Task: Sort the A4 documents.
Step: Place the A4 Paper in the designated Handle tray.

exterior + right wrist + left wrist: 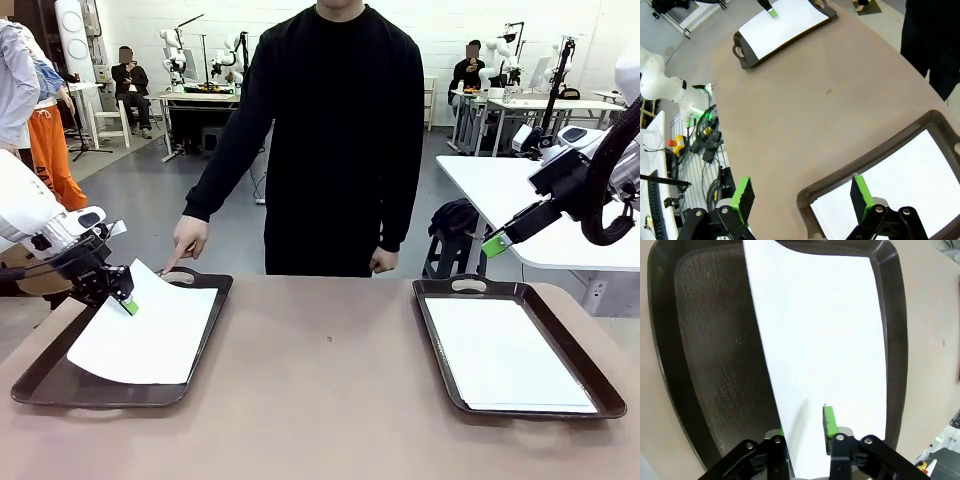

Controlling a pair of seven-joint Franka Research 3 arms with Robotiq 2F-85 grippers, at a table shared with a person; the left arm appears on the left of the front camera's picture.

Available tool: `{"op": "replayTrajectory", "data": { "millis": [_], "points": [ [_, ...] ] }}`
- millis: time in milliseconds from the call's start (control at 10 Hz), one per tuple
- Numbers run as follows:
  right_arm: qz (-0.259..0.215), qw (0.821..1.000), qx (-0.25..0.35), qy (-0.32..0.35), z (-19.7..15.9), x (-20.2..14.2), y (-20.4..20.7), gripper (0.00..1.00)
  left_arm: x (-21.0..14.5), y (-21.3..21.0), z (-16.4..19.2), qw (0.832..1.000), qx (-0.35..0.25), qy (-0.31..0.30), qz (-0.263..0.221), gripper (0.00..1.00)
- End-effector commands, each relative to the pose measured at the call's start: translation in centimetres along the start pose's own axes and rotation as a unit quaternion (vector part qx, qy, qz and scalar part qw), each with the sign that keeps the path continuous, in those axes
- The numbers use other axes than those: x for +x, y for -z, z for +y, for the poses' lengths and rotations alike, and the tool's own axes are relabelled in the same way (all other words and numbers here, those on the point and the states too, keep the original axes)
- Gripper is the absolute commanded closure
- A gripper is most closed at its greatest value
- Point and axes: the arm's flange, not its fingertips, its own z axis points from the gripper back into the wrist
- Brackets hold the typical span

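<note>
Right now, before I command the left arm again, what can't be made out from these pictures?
- Left gripper, left wrist view: its fingers straddle the sheet; the paper hides one pad, so a real pinch is unclear.
- Left tray, front view: the sheet covers part of the floor; anything beneath is hidden.
- Right tray, front and right wrist views: how many sheets are stacked is too fine to count.
- Person's hand, front view: touching the tray handle or hovering, unclear.
</note>
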Motion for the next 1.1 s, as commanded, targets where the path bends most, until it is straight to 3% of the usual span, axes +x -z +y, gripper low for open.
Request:
{"op": "replayTrajectory", "data": {
  "millis": [0, 500, 700, 1000],
  "points": [
    [-0.003, 1.0, -0.001, -0.003, 0.0, 0.1, 0.0, 0.0, 0.0, -0.6, -0.2, 1.0, 0.026, -0.012, -0.001, 0.48],
    [-0.003, 1.0, -0.001, -0.003, 0.0, 0.1, 0.0, 0.0, 0.6, -1.6, -1.1, 0.997, 0.072, -0.003, -0.011, 0.0],
    [-0.003, 1.0, -0.001, -0.003, 0.0, 0.1, 0.0, 0.0, 0.8, -2.0, -1.2, 0.997, 0.073, 0.001, -0.012, 0.0],
    [-0.003, 1.0, -0.001, -0.003, 0.0, 0.1, 0.0, 0.0, 0.8, -1.6, -1.6, 1.0, 0.017, 0.001, -0.004, 0.0]
  ]
}}
